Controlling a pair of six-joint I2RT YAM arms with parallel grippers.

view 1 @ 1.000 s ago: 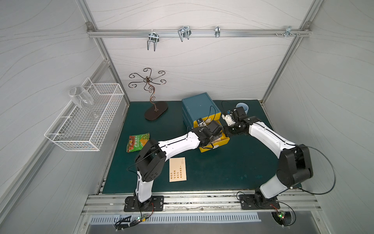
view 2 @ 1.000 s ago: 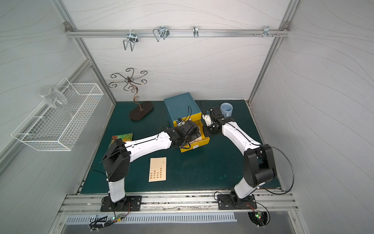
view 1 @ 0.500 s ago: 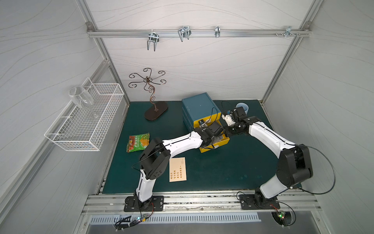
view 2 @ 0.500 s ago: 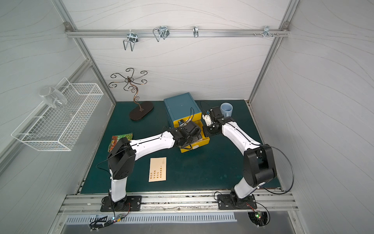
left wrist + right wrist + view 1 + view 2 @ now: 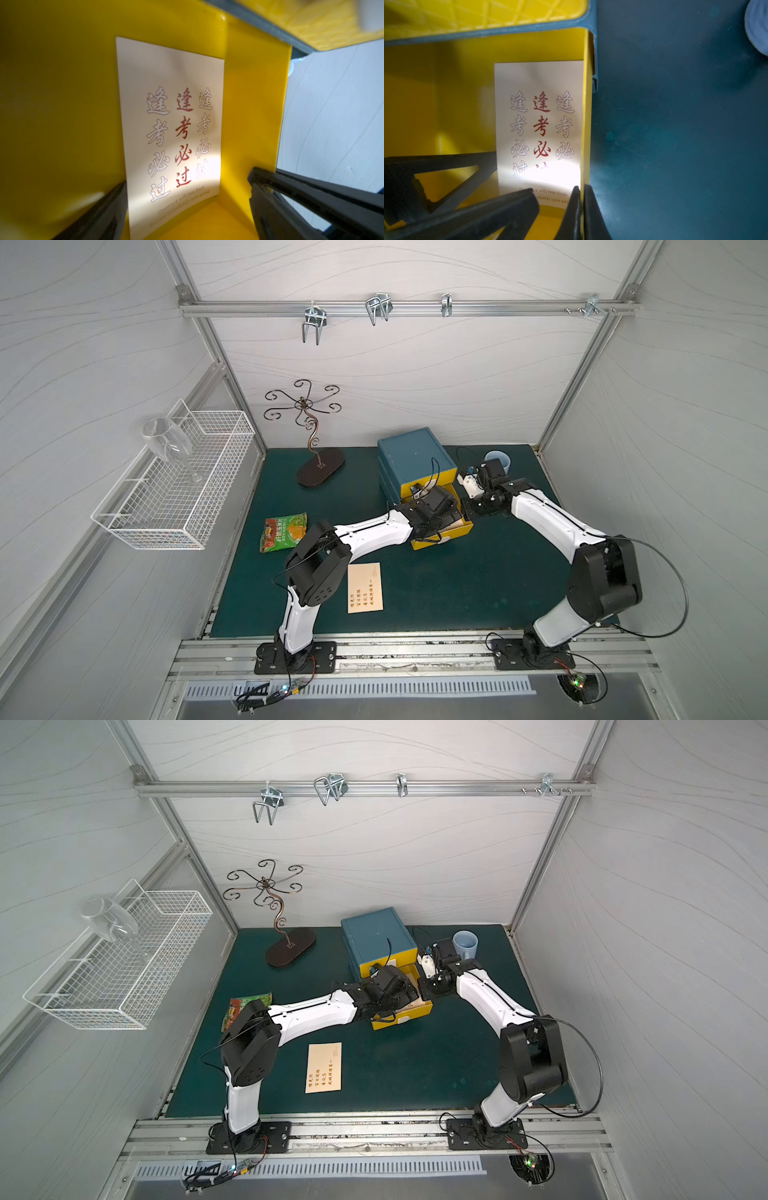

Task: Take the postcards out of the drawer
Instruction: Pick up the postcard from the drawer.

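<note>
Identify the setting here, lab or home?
Likely a robot test cell, not a home: plain white walls on an aluminium frame, left arm and right arm bolted to a rail, over a green mat.

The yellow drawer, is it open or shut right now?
Open. The yellow drawer is pulled out of the blue cabinet, and a postcard sits inside it.

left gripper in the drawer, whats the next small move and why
Probably ease the left gripper down onto the postcard: its jaws are open with the card between them, not yet gripped, lying in the yellow drawer against the side wall. The right gripper is shut on that wall, steadying it.
</note>
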